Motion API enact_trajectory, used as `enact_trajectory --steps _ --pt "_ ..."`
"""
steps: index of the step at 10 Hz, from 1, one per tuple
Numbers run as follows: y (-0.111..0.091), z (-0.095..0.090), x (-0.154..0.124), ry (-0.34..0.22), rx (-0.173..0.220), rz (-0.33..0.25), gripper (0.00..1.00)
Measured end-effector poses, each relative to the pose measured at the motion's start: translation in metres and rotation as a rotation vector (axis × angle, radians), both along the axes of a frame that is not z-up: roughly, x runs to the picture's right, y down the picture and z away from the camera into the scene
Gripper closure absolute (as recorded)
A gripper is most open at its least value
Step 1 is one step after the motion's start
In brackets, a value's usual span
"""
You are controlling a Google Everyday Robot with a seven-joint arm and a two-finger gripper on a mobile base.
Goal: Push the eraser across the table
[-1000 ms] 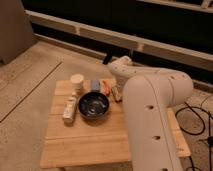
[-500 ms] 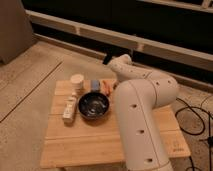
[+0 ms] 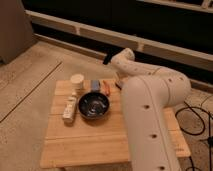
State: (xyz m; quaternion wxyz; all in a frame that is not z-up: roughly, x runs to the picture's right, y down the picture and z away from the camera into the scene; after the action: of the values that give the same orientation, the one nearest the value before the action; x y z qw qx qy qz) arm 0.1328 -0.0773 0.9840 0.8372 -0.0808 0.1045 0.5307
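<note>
Leftmost on the light wooden slatted desk (image 3: 80, 145) lies a long white bar (image 3: 70, 107), near a round white cup (image 3: 77, 80) whose inside is hidden. The dark round bowl (image 3: 93, 105) shows nothing inside. Behind it sit a small blue block (image 3: 95, 86) and a small orange block (image 3: 106, 88). The pale end effector (image 3: 106, 59) hangs at the back edge; apart or together, I cannot tell. The small dark grey eraser (image 3: 118, 85) has moved toward the back edge, just right of the orange block. The bulky white arm (image 3: 150, 100) has shifted too, so the push seems started.

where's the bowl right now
Camera view: the bowl sits on the table, right of the white bar and nearer than the blue block. The gripper hangs up by the table's far edge.
</note>
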Motion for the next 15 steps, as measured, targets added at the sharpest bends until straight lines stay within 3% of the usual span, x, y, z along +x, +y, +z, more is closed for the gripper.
enact_trajectory --steps 1,2,6,8,9,10,11,13,15 --pt "0.003 -0.014 -0.004 -0.036 0.036 0.005 0.35" --pt "0.005 -0.019 -0.004 -0.046 0.044 0.008 0.35" --pt "0.01 -0.021 -0.008 -0.052 0.034 0.011 0.35" --pt "0.035 -0.021 0.021 0.038 -0.052 0.014 0.35" --pt "0.044 -0.023 0.041 0.104 -0.092 0.017 0.35" --pt "0.05 -0.024 0.074 0.204 -0.143 0.027 0.35" --pt "0.051 -0.024 0.087 0.249 -0.167 0.037 0.35" --pt "0.042 -0.009 0.097 0.281 -0.203 0.061 0.35" --pt "0.044 0.017 0.088 0.261 -0.254 0.062 0.35"
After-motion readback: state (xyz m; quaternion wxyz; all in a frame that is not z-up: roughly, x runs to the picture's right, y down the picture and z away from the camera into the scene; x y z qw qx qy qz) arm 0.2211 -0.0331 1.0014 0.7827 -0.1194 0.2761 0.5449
